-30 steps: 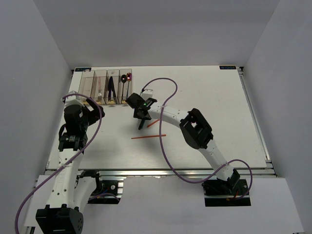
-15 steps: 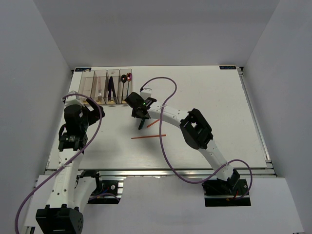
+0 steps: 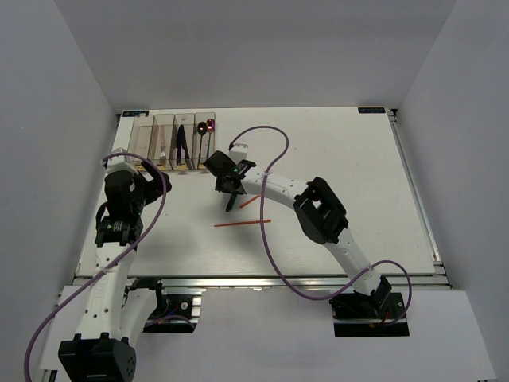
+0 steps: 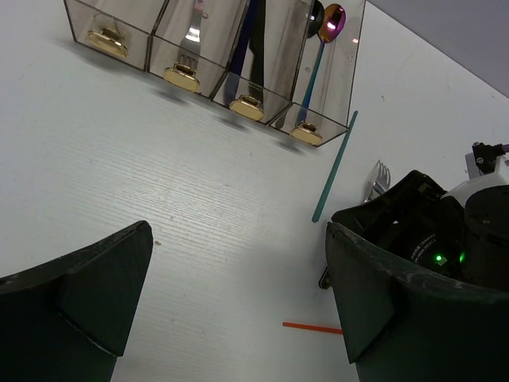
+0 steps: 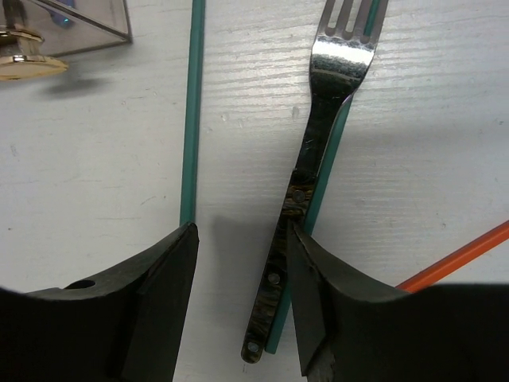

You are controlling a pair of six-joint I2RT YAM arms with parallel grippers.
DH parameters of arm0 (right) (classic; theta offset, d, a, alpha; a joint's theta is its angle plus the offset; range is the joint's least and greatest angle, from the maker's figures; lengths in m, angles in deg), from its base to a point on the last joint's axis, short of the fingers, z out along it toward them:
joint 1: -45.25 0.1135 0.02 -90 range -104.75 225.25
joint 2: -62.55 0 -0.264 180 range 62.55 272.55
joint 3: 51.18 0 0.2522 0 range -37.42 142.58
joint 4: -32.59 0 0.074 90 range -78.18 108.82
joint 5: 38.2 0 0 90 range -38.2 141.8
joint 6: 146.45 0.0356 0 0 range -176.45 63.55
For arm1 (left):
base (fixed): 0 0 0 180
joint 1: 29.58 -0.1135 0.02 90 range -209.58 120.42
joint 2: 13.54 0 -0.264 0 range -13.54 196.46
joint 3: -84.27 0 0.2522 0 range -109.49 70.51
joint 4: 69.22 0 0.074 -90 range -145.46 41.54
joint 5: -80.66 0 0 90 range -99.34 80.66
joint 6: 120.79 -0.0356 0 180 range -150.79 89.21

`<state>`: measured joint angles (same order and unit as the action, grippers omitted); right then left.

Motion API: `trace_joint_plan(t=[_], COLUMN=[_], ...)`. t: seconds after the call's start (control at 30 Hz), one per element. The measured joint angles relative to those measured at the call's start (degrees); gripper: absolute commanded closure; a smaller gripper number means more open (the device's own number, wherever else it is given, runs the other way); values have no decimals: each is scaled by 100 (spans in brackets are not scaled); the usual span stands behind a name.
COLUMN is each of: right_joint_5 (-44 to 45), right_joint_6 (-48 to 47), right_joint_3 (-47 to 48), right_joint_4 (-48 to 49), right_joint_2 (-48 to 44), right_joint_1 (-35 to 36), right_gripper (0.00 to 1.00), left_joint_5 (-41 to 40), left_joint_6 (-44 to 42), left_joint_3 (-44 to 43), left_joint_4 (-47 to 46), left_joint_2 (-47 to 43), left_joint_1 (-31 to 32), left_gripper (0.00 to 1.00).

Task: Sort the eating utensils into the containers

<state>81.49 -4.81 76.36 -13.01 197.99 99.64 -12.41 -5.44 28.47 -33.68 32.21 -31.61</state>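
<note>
The containers (image 3: 144,137) stand in a row at the table's back left, with utensils inside several of them. A pink-purple spoon (image 4: 333,19) stands in the rightmost one (image 4: 338,87). My right gripper (image 5: 238,267) is open and low over the table just right of the row. The silver fork (image 5: 314,151) has a dark handle that lies between the fingers, against the right finger (image 5: 318,302). It rests on a green chopstick (image 5: 328,171), and another green chopstick (image 5: 191,119) runs by the left finger. Two orange chopsticks (image 3: 242,224) (image 3: 250,201) lie nearer. My left gripper (image 4: 231,294) hangs open and empty.
The right arm's wrist (image 4: 433,235) and its purple cable (image 3: 274,139) sit close to the right of my left gripper (image 3: 141,177). White tabletop (image 3: 358,159) stretches to the right. Grey walls close in the table on three sides.
My right gripper has crept slightly left toward the containers. The left arm and the utensils on the table have not moved.
</note>
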Motion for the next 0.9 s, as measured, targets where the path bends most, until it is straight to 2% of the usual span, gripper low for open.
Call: trace_joint_plan(t=[0.9], right_joint_5=[31], right_joint_6=[-44], right_joint_3=[-2], right_joint_4=[-57], right_joint_2=[-2], right_joint_1=[-179], right_gripper=[47], left_joint_5=[74], left_joint_6=[-4], left_joint_3=[0], left_joint_4=[-2], left_joint_2=[39], left_joint_1=[0], left_gripper=[2])
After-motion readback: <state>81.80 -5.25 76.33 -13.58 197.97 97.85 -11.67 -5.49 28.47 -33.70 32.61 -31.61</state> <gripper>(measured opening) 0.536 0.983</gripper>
